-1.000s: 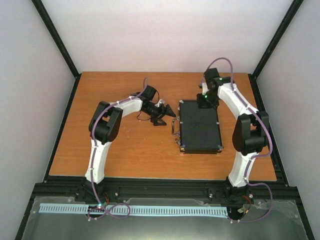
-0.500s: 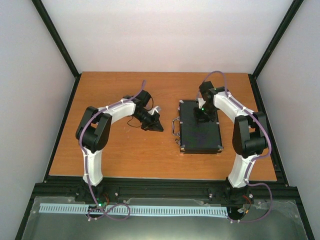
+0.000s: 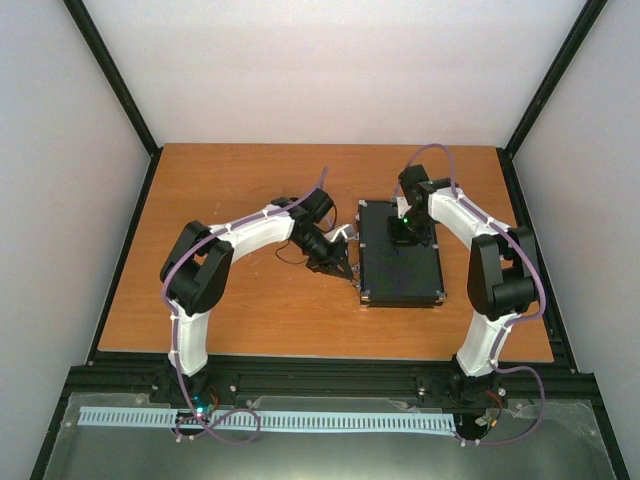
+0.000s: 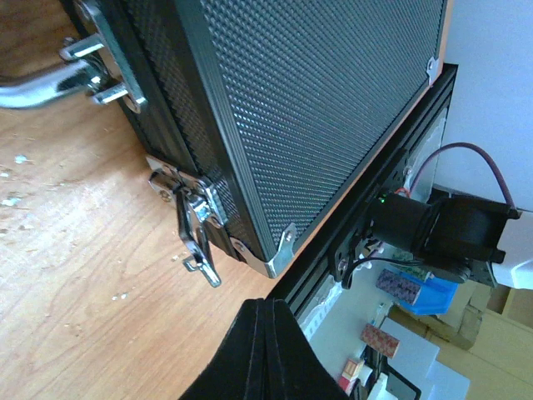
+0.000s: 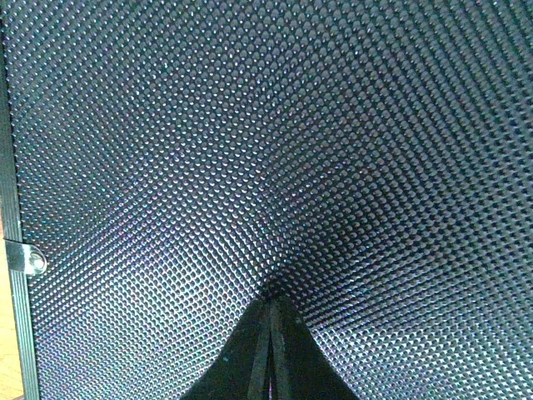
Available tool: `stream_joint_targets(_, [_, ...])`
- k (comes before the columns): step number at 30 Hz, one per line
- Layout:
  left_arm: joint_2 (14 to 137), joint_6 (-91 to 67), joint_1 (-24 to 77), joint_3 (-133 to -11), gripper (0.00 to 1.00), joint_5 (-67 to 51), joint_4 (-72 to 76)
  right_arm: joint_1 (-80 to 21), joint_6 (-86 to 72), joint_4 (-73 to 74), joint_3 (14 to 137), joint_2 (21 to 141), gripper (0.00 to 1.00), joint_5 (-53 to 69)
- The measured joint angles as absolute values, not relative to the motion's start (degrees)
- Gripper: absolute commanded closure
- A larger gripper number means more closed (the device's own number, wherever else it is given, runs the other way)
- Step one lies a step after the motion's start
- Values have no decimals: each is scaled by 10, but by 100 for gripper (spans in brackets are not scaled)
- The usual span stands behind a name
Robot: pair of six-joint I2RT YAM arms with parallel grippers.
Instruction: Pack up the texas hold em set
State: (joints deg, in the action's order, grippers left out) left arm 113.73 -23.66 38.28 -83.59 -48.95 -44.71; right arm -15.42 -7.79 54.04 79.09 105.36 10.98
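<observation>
Right of the table's (image 3: 230, 310) centre lies the briefcase (image 3: 405, 275), the right gripper (image 3: 404, 234) closed, tips on its lid (image 5: 266, 125), the left gripper (image 3: 343, 270) closed, empty, beside its latch (image 4: 196, 242).

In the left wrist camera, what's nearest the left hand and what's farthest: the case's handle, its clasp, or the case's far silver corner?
1. Clasp, on the side of the case, just ahead of the left hand.
2. Handle, farther along that side, upper left.
3. Far silver corner, across the case top, upper right.
</observation>
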Motion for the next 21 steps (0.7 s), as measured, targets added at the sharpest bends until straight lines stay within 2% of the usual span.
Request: stream_joint_targets(21, [1237, -226, 386, -832, 99, -470, -447, -154, -77, 525, 778, 1046, 97, 110])
